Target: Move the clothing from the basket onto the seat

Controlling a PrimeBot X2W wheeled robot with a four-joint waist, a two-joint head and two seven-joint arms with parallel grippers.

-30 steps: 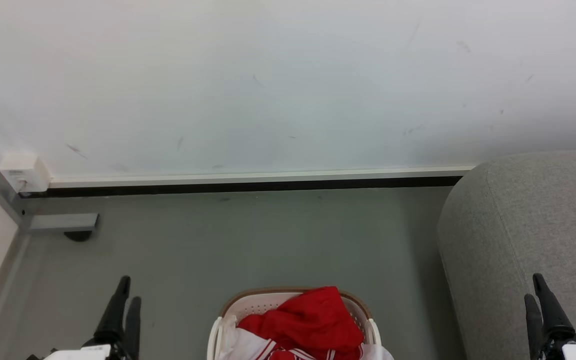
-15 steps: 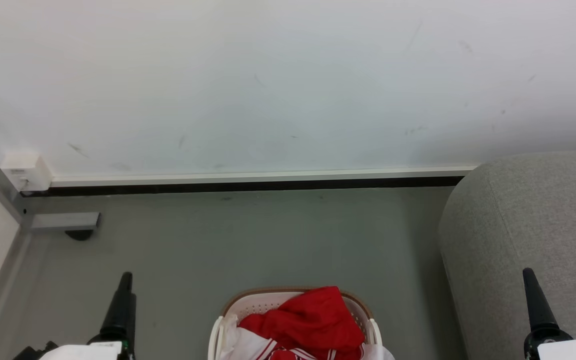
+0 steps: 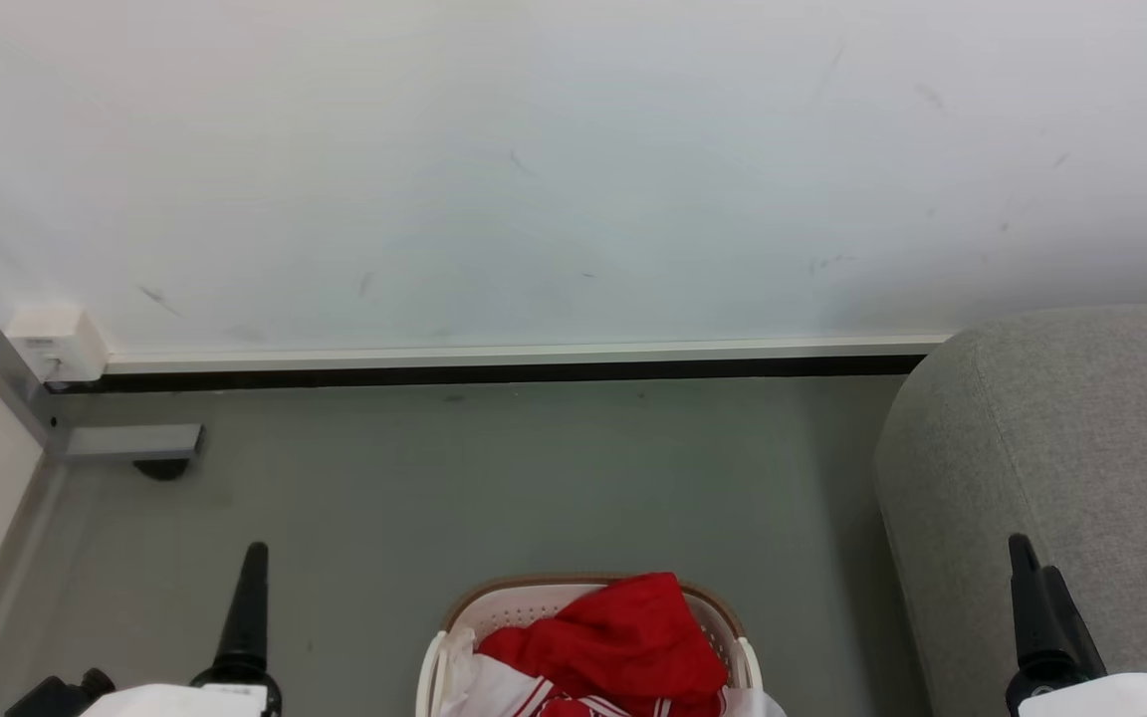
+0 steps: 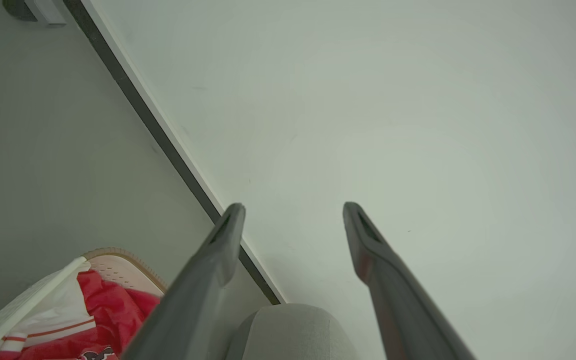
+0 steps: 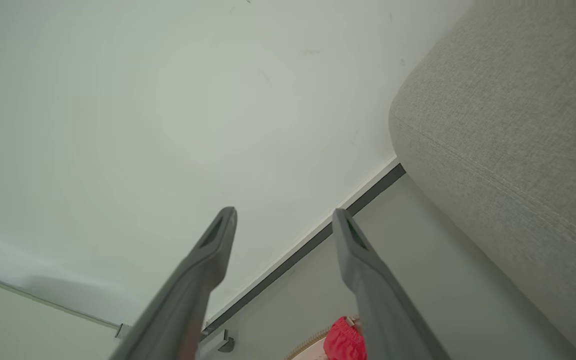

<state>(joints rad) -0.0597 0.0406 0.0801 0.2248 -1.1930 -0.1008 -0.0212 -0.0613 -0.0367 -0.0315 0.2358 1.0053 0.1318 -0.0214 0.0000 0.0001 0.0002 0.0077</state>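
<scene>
Head view: the basket sits on the floor at the bottom edge, so its near half is cut off. The clothing is heaped inside, red piled above the rim. My left jaws hang well to the basket's left and my right jaws well to its right, in front of the seat, which rises just right of the basket. From here I cannot tell how wide either pair stands. Beyond the basket the floor runs bare to the skirting. A metal foot lies far to the basket's left.

Left wrist view: my fingers are spread wide with nothing between them. The basket's brown rim and the clothing lie off to one side, so I am aimed past them at the wall.

Right wrist view: these fingers also stand wide apart and hold nothing. The seat bulks close alongside, and a scrap of red clothing peeks at the bottom edge.

The risks, as I judge them:
- A fingertip could snag the perforated wall or rim on the way down.
- The light basket could lift or tip along with the fabric.
- The tangled garments could come out together and spill on the floor.
- My right arm could brush the seat's side, where room is tightest.
</scene>
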